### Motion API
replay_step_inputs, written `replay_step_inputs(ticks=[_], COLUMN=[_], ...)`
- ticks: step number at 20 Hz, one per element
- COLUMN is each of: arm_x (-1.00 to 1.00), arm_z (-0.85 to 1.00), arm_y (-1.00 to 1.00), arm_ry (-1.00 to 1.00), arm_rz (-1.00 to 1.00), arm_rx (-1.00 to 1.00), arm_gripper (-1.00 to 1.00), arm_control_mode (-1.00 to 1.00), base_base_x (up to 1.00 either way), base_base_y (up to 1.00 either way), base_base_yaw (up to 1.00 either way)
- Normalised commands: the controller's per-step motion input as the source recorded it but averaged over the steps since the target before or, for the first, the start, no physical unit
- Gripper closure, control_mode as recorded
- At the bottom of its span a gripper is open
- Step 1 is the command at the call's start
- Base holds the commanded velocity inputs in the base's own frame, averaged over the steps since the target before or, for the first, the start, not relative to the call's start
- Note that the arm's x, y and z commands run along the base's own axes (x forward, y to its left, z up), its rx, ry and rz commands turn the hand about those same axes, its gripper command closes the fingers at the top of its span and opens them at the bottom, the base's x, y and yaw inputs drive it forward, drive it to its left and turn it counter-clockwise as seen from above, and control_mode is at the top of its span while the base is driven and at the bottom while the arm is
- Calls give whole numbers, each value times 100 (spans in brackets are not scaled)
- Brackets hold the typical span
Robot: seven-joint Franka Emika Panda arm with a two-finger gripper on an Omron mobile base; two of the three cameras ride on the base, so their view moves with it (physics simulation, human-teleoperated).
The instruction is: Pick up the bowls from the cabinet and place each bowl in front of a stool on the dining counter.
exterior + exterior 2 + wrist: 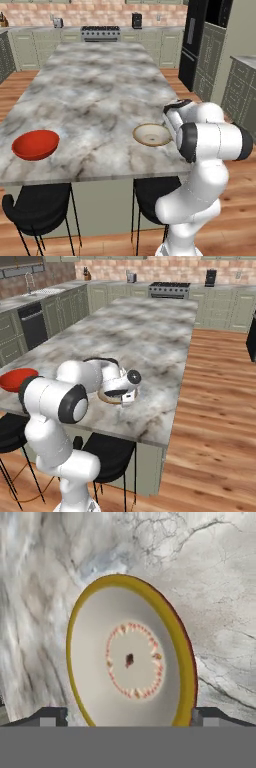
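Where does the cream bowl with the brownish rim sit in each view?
Left base view: cream bowl with the brownish rim lies right of centre on the marble counter, beside the arm.
Right base view: left of centre, mostly hidden by the arm.
Hand view: centre, between the open claw's tips.
Shared landmark: glossy red bowl.

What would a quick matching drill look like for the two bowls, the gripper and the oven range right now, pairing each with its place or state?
Things:
1. glossy red bowl
2. cream bowl with a yellowish-brown rim
3. two-finger gripper
4. steel oven range

Places or states:
A. open, just above a bowl
B. against the far brick wall
C. on the grey-white marble dining counter, above the left black padded stool
D. on the counter's near edge beside the white arm

Pairs: 1-C, 2-D, 3-A, 4-B
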Motion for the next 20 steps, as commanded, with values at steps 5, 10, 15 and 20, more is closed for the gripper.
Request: replay_step_inputs(ticks=[5, 10, 15, 20], arm_x=[-37, -57, -92, -100], arm_z=[87, 79, 81, 72], arm_y=[-8, -10, 0, 0], arm_ry=[6, 3, 12, 19], arm_rz=[0, 0, 0, 0], arm_rx=[-9, -8, -11, -8], arm_gripper=[-100, -100, -100, -100], arm_control_mode=[-100, -100, -100, -100], base_base_x=[0, 0, 0, 0], base_base_y=[0, 0, 0, 0], base_base_yaw=[0, 0, 0, 0])
